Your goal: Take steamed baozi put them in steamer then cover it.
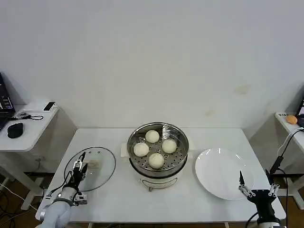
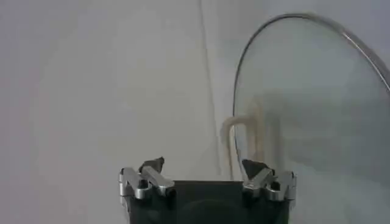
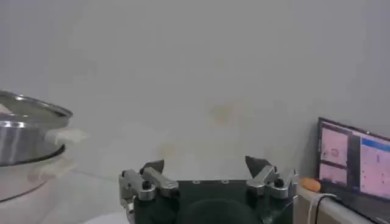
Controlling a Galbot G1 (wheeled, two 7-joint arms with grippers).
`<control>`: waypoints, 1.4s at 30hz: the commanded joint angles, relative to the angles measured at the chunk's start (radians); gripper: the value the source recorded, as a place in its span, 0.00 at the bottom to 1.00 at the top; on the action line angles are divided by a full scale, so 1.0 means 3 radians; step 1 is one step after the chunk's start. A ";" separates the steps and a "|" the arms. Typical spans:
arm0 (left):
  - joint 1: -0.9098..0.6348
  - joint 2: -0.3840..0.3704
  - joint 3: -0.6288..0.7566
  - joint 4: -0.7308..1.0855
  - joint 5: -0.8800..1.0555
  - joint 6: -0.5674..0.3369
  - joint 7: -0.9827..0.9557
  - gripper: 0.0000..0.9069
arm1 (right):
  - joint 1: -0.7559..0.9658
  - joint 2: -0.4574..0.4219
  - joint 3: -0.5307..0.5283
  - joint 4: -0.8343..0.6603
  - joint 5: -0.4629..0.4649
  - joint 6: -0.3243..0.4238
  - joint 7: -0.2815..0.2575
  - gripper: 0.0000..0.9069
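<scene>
Several cream-white baozi (image 1: 156, 160) lie in the shiny steamer (image 1: 134, 135) on its white pot base at the table's middle. The glass cover (image 1: 102, 175) lies flat on the table to the steamer's left, its cream handle (image 1: 93, 165) at the centre. My left gripper (image 1: 80, 166) hovers open over the cover's near-left part, just short of the handle. In the left wrist view the cover (image 2: 317, 103) and its handle (image 2: 242, 135) stand ahead of the open left gripper (image 2: 207, 167). My right gripper (image 1: 256, 189) is open and holds nothing, at the table's front right.
A flat white plate (image 1: 216, 166) sits right of the steamer, next to the right gripper. Side desks stand at the far left (image 1: 28, 126) and far right (image 1: 289, 123). The right wrist view has the steamer (image 3: 24, 131) to one side and a laptop screen (image 3: 353, 159) beyond the open right gripper (image 3: 207, 167).
</scene>
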 commanded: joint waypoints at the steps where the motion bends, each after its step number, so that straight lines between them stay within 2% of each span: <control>1: -0.0285 0.0023 0.0099 0.0297 -0.0028 0.0002 -0.0003 1.00 | -0.0014 0.0029 0.0015 -0.0011 -0.0018 0.0017 0.0003 1.00; 13: -0.0446 0.0001 0.0180 0.0416 -0.0062 0.0001 -0.0001 1.00 | -0.0026 0.0090 0.0001 -0.0035 -0.0098 0.0062 0.0008 1.00; 14: -0.0455 0.0002 0.0186 0.0419 -0.0060 0.0001 0.0004 0.94 | -0.0027 0.0095 0.0000 -0.0036 -0.0107 0.0067 0.0008 1.00; 15: -0.0462 0.0004 0.0189 0.0423 -0.0061 0.0000 0.0010 0.64 | -0.0028 0.0099 -0.0001 -0.0036 -0.0107 0.0071 0.0008 1.00; 16: -0.0467 0.0002 0.0192 0.0432 -0.0061 -0.0002 0.0015 0.46 | -0.0031 0.0101 -0.0002 -0.0037 -0.0106 0.0073 0.0007 1.00; 17: -0.0469 0.0001 0.0196 0.0439 -0.0063 -0.0005 0.0012 0.09 | -0.0032 0.0104 -0.0004 -0.0038 -0.0109 0.0074 0.0008 1.00; 18: -0.0470 -0.0004 0.0196 0.0448 -0.0061 -0.0008 0.0006 0.00 | -0.0033 0.0105 -0.0006 -0.0041 -0.0111 0.0076 0.0007 1.00; 42: -0.0336 -0.0076 0.0052 0.0334 0.0040 -0.0072 0.0021 0.00 | -0.0023 0.0086 -0.0064 -0.0098 -0.0149 0.0102 -0.0002 1.00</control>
